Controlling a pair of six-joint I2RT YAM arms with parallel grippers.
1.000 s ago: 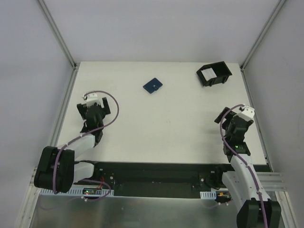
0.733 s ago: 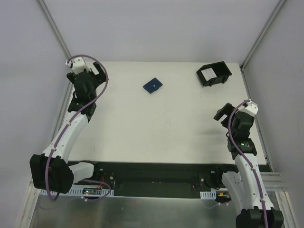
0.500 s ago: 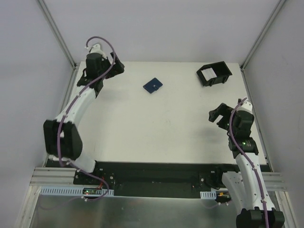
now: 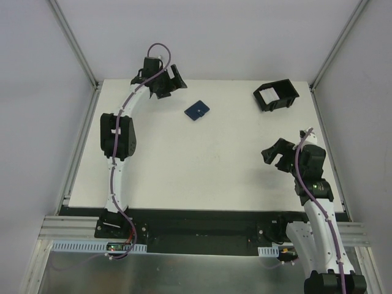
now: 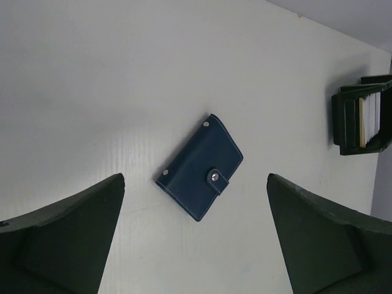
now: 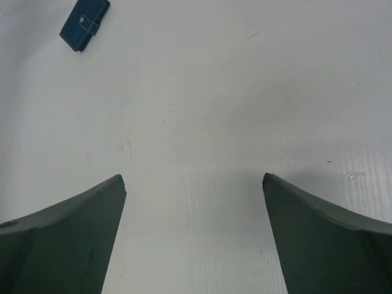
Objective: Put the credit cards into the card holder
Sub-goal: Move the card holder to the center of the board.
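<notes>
Closed dark blue snap wallet (image 4: 196, 111) on white bench (image 4: 202, 165); pale cards (image 5: 367, 119) stand in black plastic box (image 4: 277, 96), far right. Left gripper (image 4: 170, 82), right gripper (image 4: 277, 153): jaws wide open, empty.

The bench (image 4: 202, 159) is white and matt, and the wrist views show fine ribbing on it like corrugated plastic sheet. Toward twelve o'clock, the card holder (image 5: 200, 168) looks like smooth dark blue leather or an imitation, with pale stitching along its edge and shiny metal studs. At two o'clock, the black box (image 4: 275, 96) is matt hard plastic, and the credit cards (image 5: 369, 119) in it show pale, dull edges. The left end effector (image 4: 170, 84) and right end effector (image 4: 275, 157) have dark matt plastic fingers. The corner posts (image 4: 73, 43) look like brushed metal.
</notes>
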